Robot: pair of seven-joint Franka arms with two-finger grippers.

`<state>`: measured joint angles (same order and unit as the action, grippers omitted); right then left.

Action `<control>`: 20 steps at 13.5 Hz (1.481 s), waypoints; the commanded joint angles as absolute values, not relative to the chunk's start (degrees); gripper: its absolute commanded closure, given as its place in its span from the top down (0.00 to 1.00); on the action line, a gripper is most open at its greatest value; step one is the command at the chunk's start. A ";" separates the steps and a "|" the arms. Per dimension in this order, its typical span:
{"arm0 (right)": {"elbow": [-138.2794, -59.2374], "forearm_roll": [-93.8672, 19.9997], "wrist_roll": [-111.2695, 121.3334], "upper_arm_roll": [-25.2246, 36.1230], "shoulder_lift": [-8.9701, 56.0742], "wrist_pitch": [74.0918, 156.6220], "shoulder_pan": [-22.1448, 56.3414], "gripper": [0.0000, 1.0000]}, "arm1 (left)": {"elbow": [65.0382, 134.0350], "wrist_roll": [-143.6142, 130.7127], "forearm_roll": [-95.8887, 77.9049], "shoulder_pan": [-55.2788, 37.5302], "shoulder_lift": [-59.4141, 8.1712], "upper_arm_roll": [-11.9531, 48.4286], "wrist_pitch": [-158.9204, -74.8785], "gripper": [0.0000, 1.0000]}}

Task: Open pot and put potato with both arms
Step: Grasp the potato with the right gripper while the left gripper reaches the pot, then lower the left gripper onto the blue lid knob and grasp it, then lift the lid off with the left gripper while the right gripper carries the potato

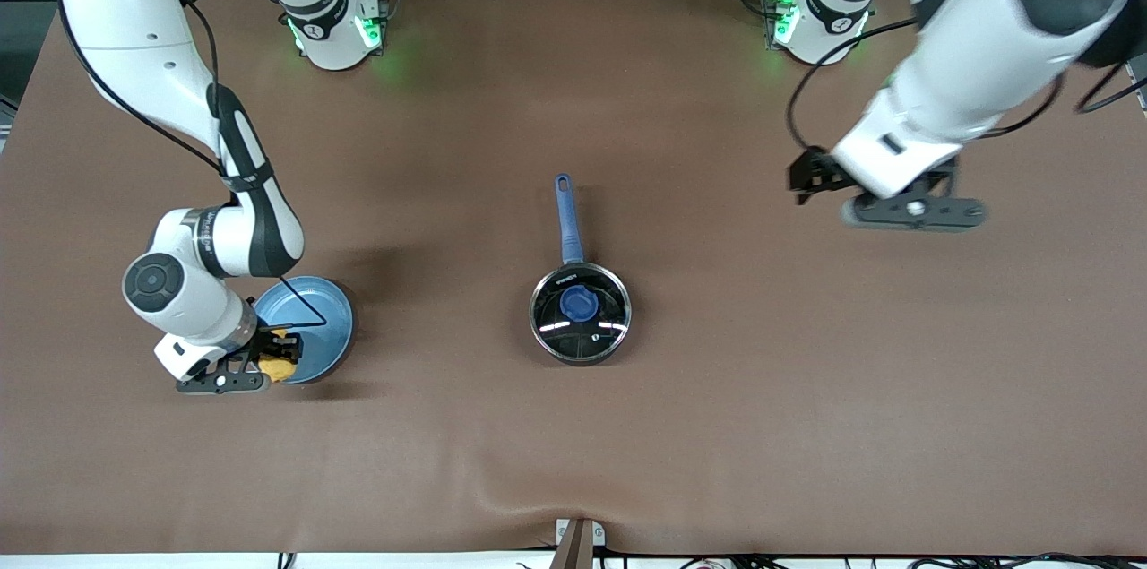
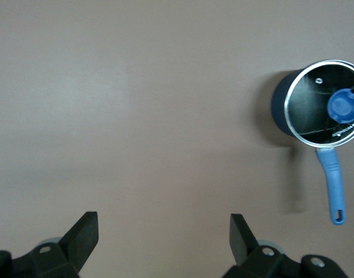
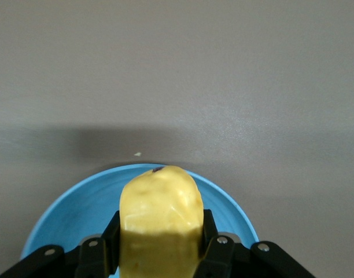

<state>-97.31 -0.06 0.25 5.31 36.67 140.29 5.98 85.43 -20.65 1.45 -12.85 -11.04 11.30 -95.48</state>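
The pot (image 1: 581, 318) stands mid-table with its glass lid on, blue knob (image 1: 578, 304) on top and blue handle (image 1: 566, 219) pointing toward the robots' bases. It also shows in the left wrist view (image 2: 319, 104). My right gripper (image 1: 273, 357) is shut on the yellow potato (image 1: 280, 365) over the light-blue plate (image 1: 314, 318); the right wrist view shows the potato (image 3: 161, 223) clamped between the fingers above the plate (image 3: 84, 208). My left gripper (image 1: 905, 211) is open and empty, up in the air over bare table toward the left arm's end; its fingers (image 2: 84, 234) stand wide apart.
The brown table cover has a raised wrinkle (image 1: 502, 479) near the front edge. A clamp (image 1: 578, 542) sits at the front edge's middle. The arm bases (image 1: 336, 31) stand along the back edge.
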 commanded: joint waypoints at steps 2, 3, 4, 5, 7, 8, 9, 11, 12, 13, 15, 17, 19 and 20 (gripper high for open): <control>-98.26 -3.16 0.00 2.73 29.90 134.92 6.32 0.00 | 78.41 -30.03 3.25 -19.41 -19.14 10.99 -96.40 1.00; -98.26 -3.16 -0.17 2.38 28.75 134.04 7.11 0.00 | 77.35 -32.84 3.25 -20.99 -21.25 10.90 -98.59 1.00; -98.26 -3.25 -0.44 2.37 27.78 132.90 7.73 0.00 | 76.82 -36.00 3.51 -23.27 -23.27 10.46 -100.88 1.00; -98.26 -3.34 -1.48 2.29 27.16 132.37 8.17 0.00 | 76.82 -39.43 4.82 -25.47 -25.29 10.29 -103.77 1.00; -98.61 -5.09 -3.94 1.32 25.85 132.02 8.52 0.00 | 76.64 -46.89 8.59 -28.99 -29.68 10.28 -109.30 1.00; -98.53 -6.49 -4.91 0.54 25.67 130.88 8.44 0.00 | 76.03 -50.76 9.83 -30.74 -32.23 10.20 -112.29 1.00; -98.53 -8.07 -5.79 0.09 25.23 130.26 8.79 0.00 | 75.24 -53.93 11.15 -32.07 -34.87 10.11 -115.11 1.00; -98.53 -8.26 -8.25 -0.18 24.52 130.08 10.36 0.00 | 73.57 -56.77 12.74 -34.09 -38.83 10.11 -118.03 1.00; -98.53 -8.26 -8.70 -0.26 24.17 130.08 10.98 0.00 | 73.48 -57.21 12.92 -34.45 -39.63 9.50 -119.95 1.00; -98.53 -8.26 -8.70 -0.26 23.91 129.90 11.60 0.00 | 73.48 -57.22 12.92 -35.24 -39.99 8.80 -122.41 1.00; -98.44 -8.96 -8.79 -0.61 23.38 129.02 12.13 0.00 | 73.48 -57.74 12.92 -36.38 -41.65 7.74 -127.16 1.00; -98.44 -10.19 -8.79 -0.62 23.20 128.85 12.92 0.00 | 73.39 -59.50 12.92 -37.87 -43.41 5.99 -130.59 1.00; -98.35 -10.72 -9.05 -0.62 23.12 127.80 13.01 0.00 | 72.95 -59.76 12.83 -41.55 -45.17 1.34 -133.06 1.00; -98.26 -12.20 -10.79 -0.62 23.03 127.27 13.36 0.00 | 72.69 -60.55 12.75 -42.53 -45.96 0.01 -133.76 1.00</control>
<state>-97.04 -9.92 -8.78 -0.62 24.81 128.47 12.93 75.39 -58.05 11.46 -39.52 -43.38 3.26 -132.51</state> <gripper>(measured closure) 0.441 0.000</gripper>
